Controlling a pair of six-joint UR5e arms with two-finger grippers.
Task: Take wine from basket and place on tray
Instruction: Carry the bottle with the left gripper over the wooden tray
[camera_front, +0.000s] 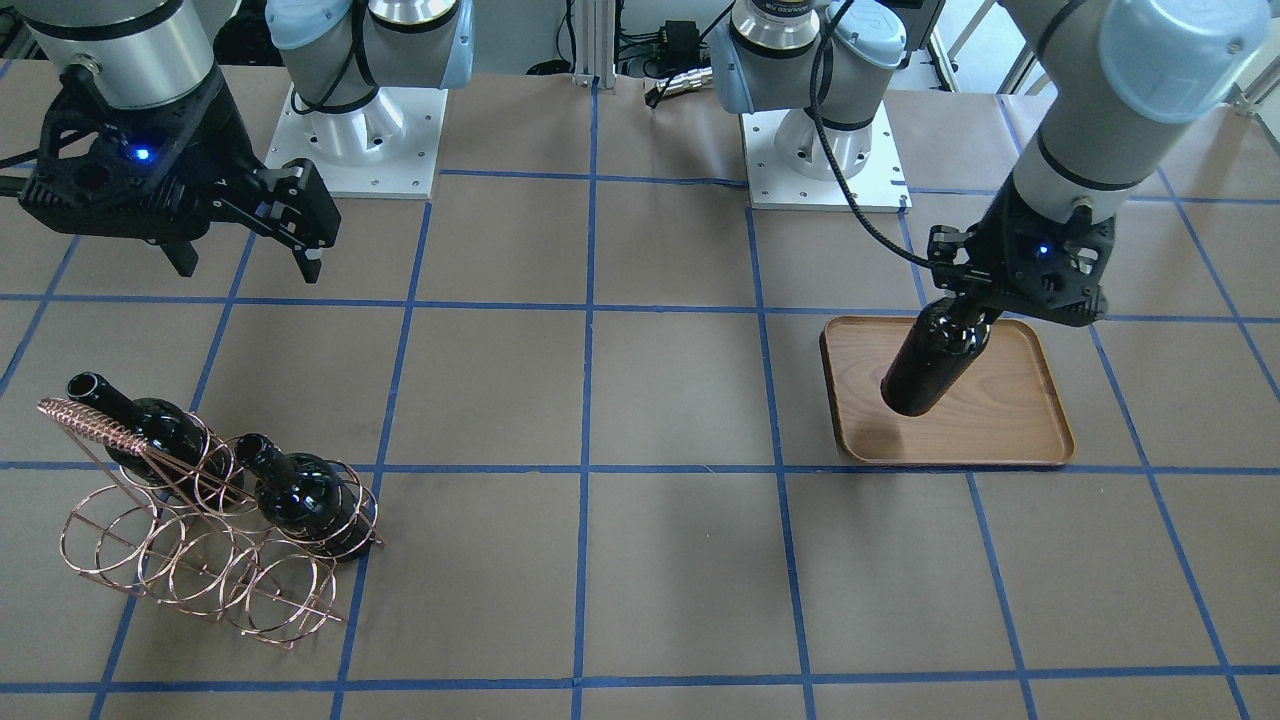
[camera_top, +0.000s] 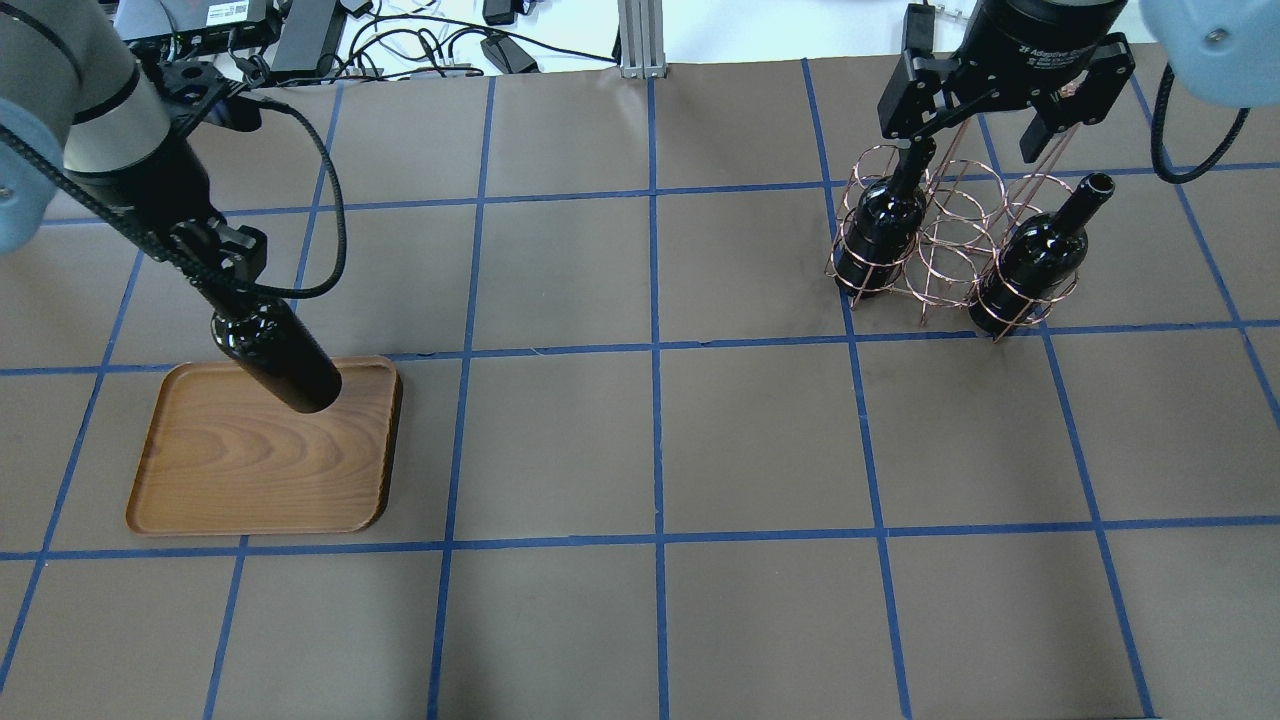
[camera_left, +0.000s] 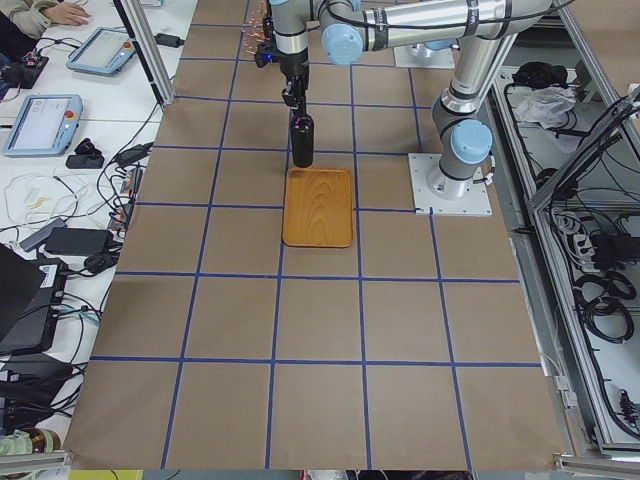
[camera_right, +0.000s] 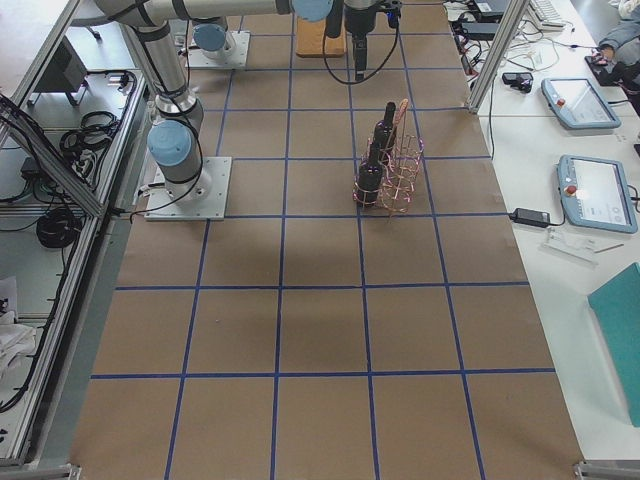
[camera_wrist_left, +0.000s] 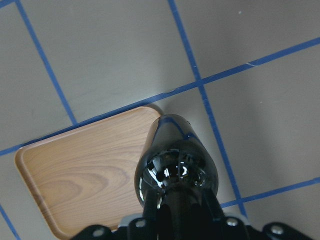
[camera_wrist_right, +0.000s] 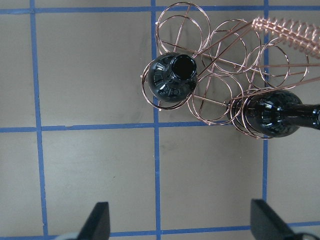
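My left gripper (camera_top: 228, 300) is shut on the neck of a black wine bottle (camera_top: 285, 360) and holds it upright just over the back right corner of the brown wooden tray (camera_top: 230, 470). I cannot tell whether its base touches the tray. The same bottle (camera_front: 928, 365) and tray (camera_front: 1005, 425) show in the front view, and the wrist view looks down the bottle (camera_wrist_left: 175, 165) onto the tray (camera_wrist_left: 75, 165). The copper wire basket (camera_top: 950, 240) holds two more bottles (camera_top: 880, 225) (camera_top: 1040, 250). My right gripper (camera_top: 975, 135) hangs wide open and empty above the basket (camera_wrist_right: 225, 75).
The table is brown paper marked with blue tape lines. The two arm bases (camera_front: 350, 140) (camera_front: 825, 150) stand at the robot's edge. Cables and electronics (camera_top: 330, 30) lie beyond the far edge. Operator desks with tablets (camera_right: 590, 190) flank the table.
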